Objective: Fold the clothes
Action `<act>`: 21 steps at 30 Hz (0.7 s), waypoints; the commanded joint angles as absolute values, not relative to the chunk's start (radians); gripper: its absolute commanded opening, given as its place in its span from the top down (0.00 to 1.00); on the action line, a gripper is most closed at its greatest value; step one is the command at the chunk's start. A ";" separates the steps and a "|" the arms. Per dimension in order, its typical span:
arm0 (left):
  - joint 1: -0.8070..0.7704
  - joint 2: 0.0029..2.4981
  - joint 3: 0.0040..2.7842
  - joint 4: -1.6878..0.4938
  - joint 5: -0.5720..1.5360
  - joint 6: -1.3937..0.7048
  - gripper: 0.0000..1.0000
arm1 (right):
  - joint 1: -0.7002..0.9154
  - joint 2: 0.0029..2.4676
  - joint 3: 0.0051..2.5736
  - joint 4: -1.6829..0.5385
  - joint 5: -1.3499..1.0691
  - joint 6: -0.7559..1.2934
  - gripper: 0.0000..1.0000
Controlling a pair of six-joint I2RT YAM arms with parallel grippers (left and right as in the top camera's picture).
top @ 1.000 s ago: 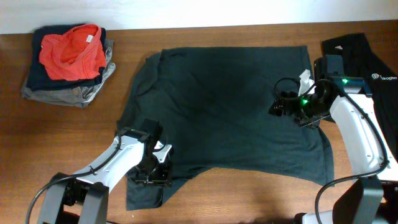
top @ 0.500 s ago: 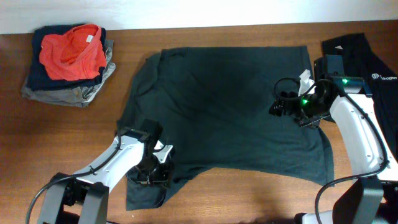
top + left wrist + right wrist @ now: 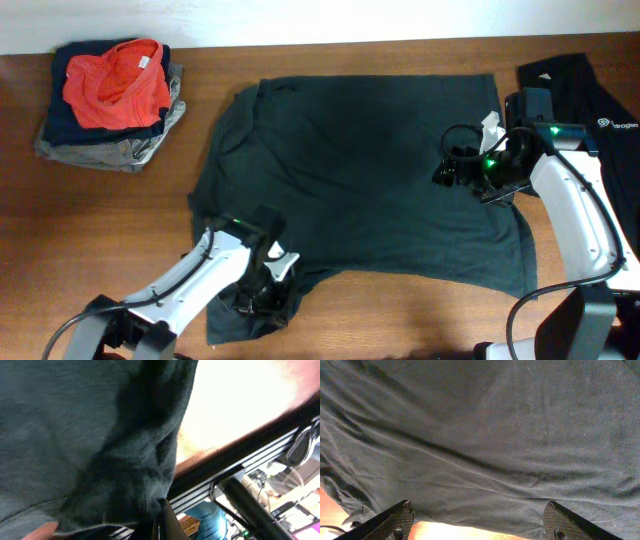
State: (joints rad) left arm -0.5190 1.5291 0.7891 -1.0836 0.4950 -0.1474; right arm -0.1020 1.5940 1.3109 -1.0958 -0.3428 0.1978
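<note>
A dark shirt (image 3: 370, 170) lies spread across the middle of the desk (image 3: 100, 230). One flap, apparently a sleeve, trails toward the edge nearest the arms' bases.

The left gripper (image 3: 258, 293) sits on that flap, near the left end of the front edge. Its jaws are closed, and the left wrist view shows cloth gathered and bunched right at them, so they appear to have a pinch of the shirt. The right gripper (image 3: 450, 168) hangs over the shirt's right side with jaws spread wide and nothing between them. Its wrist view shows only wrinkled cloth below.

A second black shirt with a white logo (image 3: 585, 95) waits at the right edge. A stack of folded garments (image 3: 105, 140), topped by a red-orange piece (image 3: 115, 80), occupies the far left corner.

The step in hand looks like straightening the shirt, pulling the sleeve out toward the front edge, with nearly all the folding yet to come. To do it well, the left arm should lift only enough to clear the cloth beneath. It should then carry the flap outward in a shallow arc toward the front edge and lay it flat before letting go.

A thin pinch may slip, and a high or fast pull could drag the whole shirt toward the front edge. The right jaws might press down on the body to anchor it. The creases near the right gripper deserve smoothing before any larger fold.
</note>
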 commanded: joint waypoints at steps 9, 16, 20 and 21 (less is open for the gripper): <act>-0.624 1.511 0.791 -1.093 0.500 -0.194 0.78 | -0.098 1.588 1.322 -1.096 -0.356 0.187 0.13; -0.624 1.511 0.833 -1.097 0.392 -0.194 0.77 | -0.098 1.588 1.322 -1.096 -0.356 0.187 0.12; -0.624 1.510 0.955 -1.121 0.318 -0.193 0.76 | -0.098 1.588 1.322 -1.095 -0.356 0.187 0.12; -0.624 1.510 0.999 -1.128 0.286 -0.193 0.76 | -0.098 1.588 1.322 -1.092 -0.356 0.187 0.12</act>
